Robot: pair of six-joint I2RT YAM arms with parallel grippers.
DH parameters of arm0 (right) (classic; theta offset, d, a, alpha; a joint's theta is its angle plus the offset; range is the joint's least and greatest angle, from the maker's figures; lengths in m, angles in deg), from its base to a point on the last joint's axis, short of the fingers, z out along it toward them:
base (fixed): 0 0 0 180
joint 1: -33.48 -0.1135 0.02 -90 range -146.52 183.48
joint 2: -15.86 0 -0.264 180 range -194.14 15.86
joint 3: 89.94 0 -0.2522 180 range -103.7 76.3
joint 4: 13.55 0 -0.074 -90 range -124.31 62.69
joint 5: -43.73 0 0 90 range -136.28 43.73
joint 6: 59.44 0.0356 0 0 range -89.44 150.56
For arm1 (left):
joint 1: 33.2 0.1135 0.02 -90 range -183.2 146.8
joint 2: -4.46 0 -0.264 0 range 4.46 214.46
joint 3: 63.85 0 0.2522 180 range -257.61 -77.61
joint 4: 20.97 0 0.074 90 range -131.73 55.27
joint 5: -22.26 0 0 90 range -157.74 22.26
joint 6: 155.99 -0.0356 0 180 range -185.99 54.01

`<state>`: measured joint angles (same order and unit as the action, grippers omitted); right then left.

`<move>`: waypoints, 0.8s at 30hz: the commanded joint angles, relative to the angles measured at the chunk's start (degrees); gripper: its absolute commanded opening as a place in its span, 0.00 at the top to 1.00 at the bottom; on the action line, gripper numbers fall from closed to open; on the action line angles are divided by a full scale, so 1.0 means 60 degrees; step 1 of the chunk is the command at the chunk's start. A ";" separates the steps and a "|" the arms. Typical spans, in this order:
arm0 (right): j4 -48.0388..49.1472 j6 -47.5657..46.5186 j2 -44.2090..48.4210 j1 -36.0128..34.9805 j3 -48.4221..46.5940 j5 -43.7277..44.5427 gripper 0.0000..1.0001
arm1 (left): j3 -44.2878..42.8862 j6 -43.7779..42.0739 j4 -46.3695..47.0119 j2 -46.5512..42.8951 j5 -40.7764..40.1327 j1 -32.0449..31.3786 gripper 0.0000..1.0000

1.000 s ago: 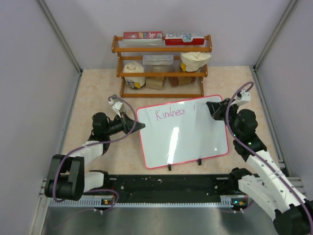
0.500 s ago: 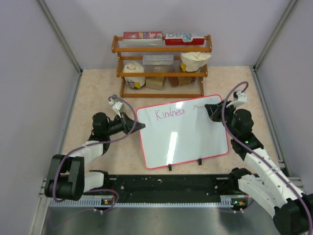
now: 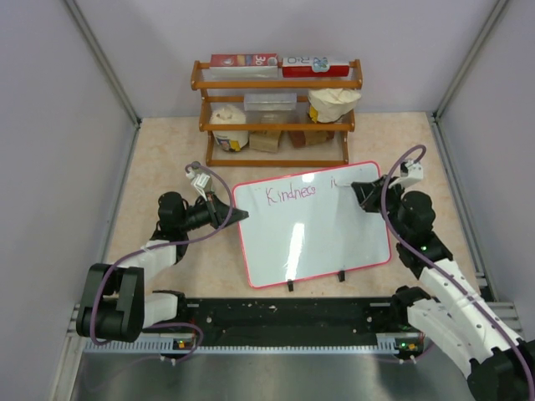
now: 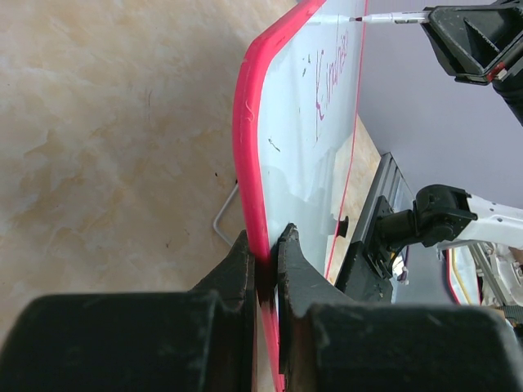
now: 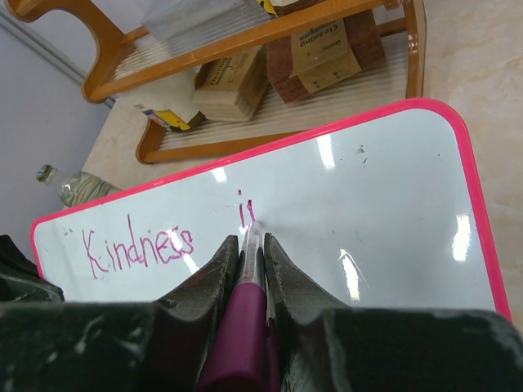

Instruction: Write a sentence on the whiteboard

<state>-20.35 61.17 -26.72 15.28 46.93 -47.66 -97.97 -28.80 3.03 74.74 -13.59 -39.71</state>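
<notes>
The whiteboard (image 3: 313, 230), glossy white with a red-pink frame, stands tilted on two black clip feet. The sentence (image 3: 290, 195) on it reads "Kindness" in pink, with an "i" and a further stroke beside it (image 5: 243, 209). My left gripper (image 4: 264, 260) is shut on the board's left frame edge (image 4: 249, 147). My right gripper (image 5: 246, 253) is shut on a magenta marker (image 5: 245, 302); its tip touches the board just right of the "i". In the top view the right gripper (image 3: 361, 195) is at the board's upper right.
A wooden rack (image 3: 276, 109) with boxes, jars and bags stands behind the board. A small bottle (image 5: 69, 186) lies beyond the board's left corner. Grey walls close in both sides. The black arm base rail (image 3: 292, 317) runs along the near edge.
The right gripper has moved the marker a little down and right along the top line; an "i" and the start of another stroke now show after "Kindness". The left gripper has not moved.
</notes>
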 commanded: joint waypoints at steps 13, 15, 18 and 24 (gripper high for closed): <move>0.0026 -0.0151 -0.0109 0.0103 0.0060 0.0085 1.00 | 0.0171 -0.2038 -0.0331 0.0079 -0.1335 -0.0103 1.00; 0.0172 -0.0136 -0.0225 0.0088 -0.0027 0.0128 1.00 | 0.0171 -0.2038 -0.0331 0.0093 -0.1335 -0.0103 1.00; 0.0275 -0.0151 -0.0343 0.0088 -0.0159 0.0172 1.00 | 0.0171 -0.2038 -0.0316 0.0108 -0.1320 -0.0103 1.00; 0.0246 -0.0223 -0.0548 0.0088 -0.0408 0.0202 1.00 | 0.0171 -0.2038 -0.0302 0.0122 -0.1320 -0.0103 1.00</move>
<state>-18.10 61.19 -28.56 15.28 47.17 -47.66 -97.95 -28.58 2.59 74.72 -13.80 -39.79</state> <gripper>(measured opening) 0.144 0.078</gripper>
